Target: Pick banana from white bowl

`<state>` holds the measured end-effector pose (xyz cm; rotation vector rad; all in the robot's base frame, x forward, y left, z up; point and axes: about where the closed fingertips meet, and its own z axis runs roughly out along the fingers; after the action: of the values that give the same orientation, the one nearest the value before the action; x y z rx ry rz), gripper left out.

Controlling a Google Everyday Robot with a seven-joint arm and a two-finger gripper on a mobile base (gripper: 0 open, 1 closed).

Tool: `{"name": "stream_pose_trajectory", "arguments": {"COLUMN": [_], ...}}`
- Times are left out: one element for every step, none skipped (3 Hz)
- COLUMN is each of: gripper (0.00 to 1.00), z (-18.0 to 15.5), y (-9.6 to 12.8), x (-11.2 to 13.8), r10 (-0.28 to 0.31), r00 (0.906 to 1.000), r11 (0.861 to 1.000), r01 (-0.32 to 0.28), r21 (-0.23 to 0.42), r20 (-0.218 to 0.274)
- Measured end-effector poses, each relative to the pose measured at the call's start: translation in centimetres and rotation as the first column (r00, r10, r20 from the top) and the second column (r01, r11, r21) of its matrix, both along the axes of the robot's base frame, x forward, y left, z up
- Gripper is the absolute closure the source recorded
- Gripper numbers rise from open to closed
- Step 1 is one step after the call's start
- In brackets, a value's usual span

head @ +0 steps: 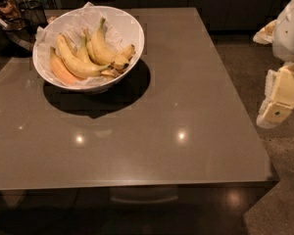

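Observation:
The white bowl (131, 27) stands on the far left part of the grey table, lined with crumpled white paper. Several bananas lie in it. The banana (103, 49) is the plump one on the right side of the bunch, with its greenish stem pointing up and away and brown blotches near its dark tip. A longer, slimmer yellow banana (74, 62) lies left of it, and an orange-tinted banana (60, 70) lies at the far left. My gripper (277, 112) hangs at the right edge of the view, beyond the table's right side and far from the bowl.
The grey table (176, 97) has its front edge near the bottom and its right edge by my arm. A dark wire basket (20, 14) stands behind the bowl at the far left. Speckled floor (279, 190) lies to the right.

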<state>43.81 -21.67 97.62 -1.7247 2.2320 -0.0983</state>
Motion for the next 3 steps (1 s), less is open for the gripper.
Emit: {"name": "stream_pose_trajectory", "arguments": {"gripper": [0.0,0.0,0.0], "z": [0.0,0.3,3.2], "y": [0.0,0.3,6.1], "x": [0.0,0.3,2.7], "r10": [0.0,-0.024,-0.026], "r00": [1.0,0.9996,0.9997], "r11": [1.0,1.0,0.999], "r01": [0.0,0.025,0.026], "r21": [0.0,0.013,-0.032], "r20": [0.0,-0.014,-0.004]}}
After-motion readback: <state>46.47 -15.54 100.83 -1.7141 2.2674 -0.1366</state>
